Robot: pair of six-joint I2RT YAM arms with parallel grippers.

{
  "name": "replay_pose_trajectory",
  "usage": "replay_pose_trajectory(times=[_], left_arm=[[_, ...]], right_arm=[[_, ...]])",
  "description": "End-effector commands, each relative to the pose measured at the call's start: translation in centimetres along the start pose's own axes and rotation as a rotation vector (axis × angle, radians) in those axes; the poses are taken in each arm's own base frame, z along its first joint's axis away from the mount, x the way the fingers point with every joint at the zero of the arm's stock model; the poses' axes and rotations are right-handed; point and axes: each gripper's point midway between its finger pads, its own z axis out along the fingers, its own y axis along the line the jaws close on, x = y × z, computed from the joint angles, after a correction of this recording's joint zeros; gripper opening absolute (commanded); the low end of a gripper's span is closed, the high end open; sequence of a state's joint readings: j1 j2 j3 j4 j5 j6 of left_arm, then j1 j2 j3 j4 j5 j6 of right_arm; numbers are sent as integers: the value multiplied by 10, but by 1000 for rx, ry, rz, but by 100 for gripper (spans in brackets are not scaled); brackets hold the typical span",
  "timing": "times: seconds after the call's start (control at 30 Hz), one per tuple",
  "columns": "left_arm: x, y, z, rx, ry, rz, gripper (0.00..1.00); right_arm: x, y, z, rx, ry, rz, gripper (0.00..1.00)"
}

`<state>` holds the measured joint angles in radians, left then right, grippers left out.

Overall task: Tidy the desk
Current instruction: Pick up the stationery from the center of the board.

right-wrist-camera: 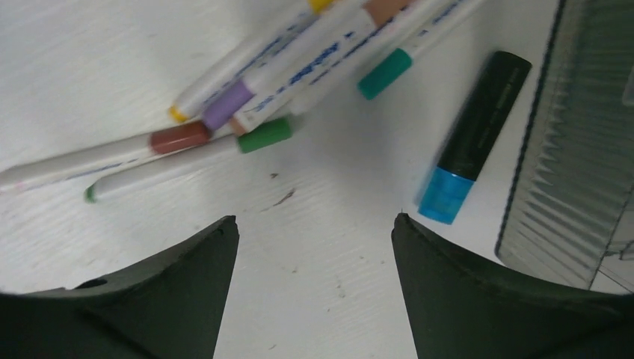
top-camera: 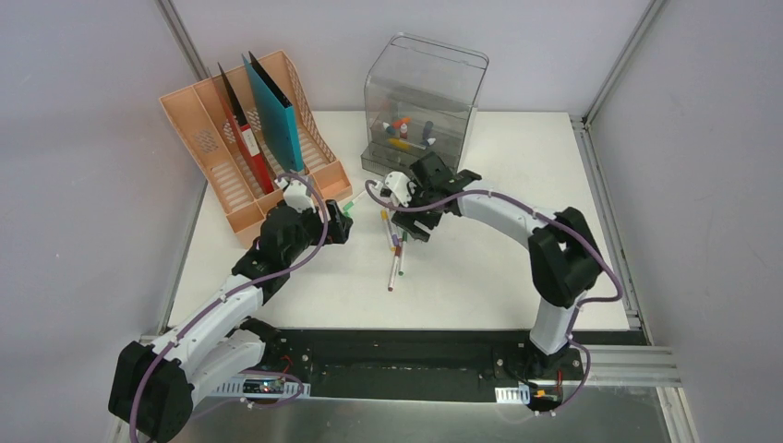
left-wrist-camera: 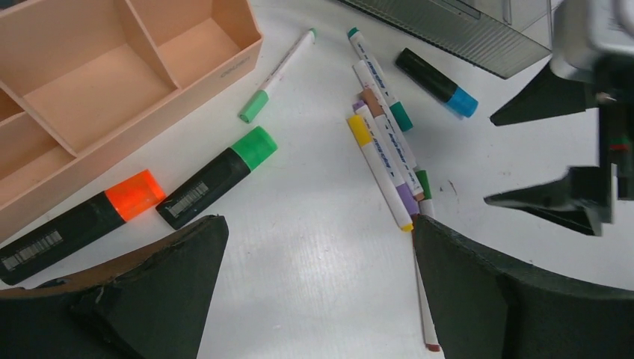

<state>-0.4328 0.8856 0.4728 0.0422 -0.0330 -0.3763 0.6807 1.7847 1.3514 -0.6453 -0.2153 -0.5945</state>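
White desk [top-camera: 517, 277], grey walls round it; it lies under both claws and carries everything. Peach file rack [top-camera: 231, 157] stands up-left of the left claw, with folders upright in its slots. Clear drawer box [top-camera: 425, 92] is just beyond the right claw, with markers inside.

Left claw [left-wrist-camera: 318, 247]: jaws wide apart, nothing between, bare desk under the gap. Right claw [right-wrist-camera: 314, 232]: jaws apart as well, holding nothing. How high it hangs over the desk is hard to judge from the blurred wrist view.

Orange-capped highlighter [left-wrist-camera: 82, 221] and green-capped highlighter [left-wrist-camera: 217, 176] lie ahead-left of the left claw, along the rack's front wall. Blue-capped highlighter [right-wrist-camera: 471, 138] is ahead-right of the right claw, near the box base. Pen heap [left-wrist-camera: 385, 149] lies ahead-right of the left claw and ahead-left of the right claw, barrels overlapping. Thin green-capped pen [left-wrist-camera: 277, 75] lies further ahead of the left claw, apart from the heap.

Step, as I judge it: gathering loose pens, right claw on approach to a pick, nothing lifted yet. The next move calls for choosing one barrel, probably the blue-capped highlighter since it lies alone. The jaws need to be set across it, brought down and closed, without dragging neighbours.
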Motion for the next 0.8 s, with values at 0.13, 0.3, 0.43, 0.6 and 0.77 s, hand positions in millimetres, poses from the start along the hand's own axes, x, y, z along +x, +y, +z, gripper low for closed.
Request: replay_pose_trajectory(times=[0.13, 0.3, 0.43, 0.6, 0.77], left_arm=[[5, 15, 5, -65, -2, 60, 99], [4, 16, 6, -70, -6, 61, 99], [6, 18, 6, -79, -3, 63, 99], [5, 18, 5, -78, -7, 66, 99], [6, 19, 5, -81, -7, 64, 99]], right_arm=[[-22, -70, 10, 356, -3, 154, 75], [-13, -76, 21, 389, 41, 153, 74], [-8, -80, 28, 399, 48, 171, 60], [-1, -85, 33, 406, 59, 197, 53], [7, -87, 42, 410, 80, 195, 53]])
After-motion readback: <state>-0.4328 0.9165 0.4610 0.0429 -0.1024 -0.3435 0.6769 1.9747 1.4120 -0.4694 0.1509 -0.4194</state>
